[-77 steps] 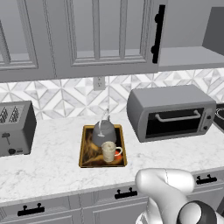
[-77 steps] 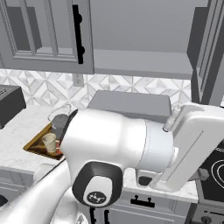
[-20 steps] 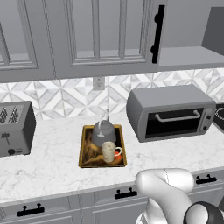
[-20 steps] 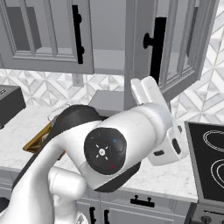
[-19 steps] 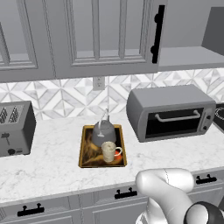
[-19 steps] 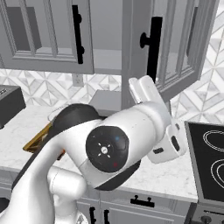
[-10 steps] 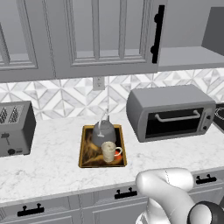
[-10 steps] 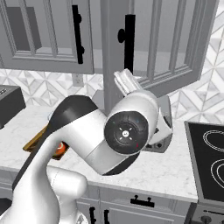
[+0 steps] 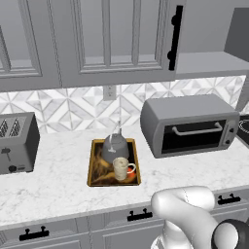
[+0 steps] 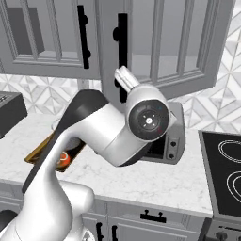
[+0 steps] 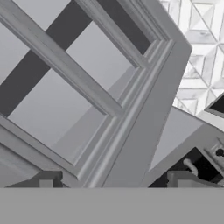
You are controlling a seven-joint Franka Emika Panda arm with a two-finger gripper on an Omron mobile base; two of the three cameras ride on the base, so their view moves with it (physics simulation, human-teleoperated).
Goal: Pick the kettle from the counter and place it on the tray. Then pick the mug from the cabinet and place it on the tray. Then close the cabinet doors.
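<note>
Now I see my claw [image 11: 114, 178] spread apart, close against the panelled cabinet door [image 11: 87, 87]; toaster oven [image 11: 192, 162] beyond it.

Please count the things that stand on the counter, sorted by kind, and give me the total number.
Toaster ovens: 1, the toaster oven
Toasters: 1, the toaster
Trays: 1, the tray
Kettles: 1, the kettle, on the tray
Mugs: 1, the mug, on the tray
Total: 5 things on the counter
</note>
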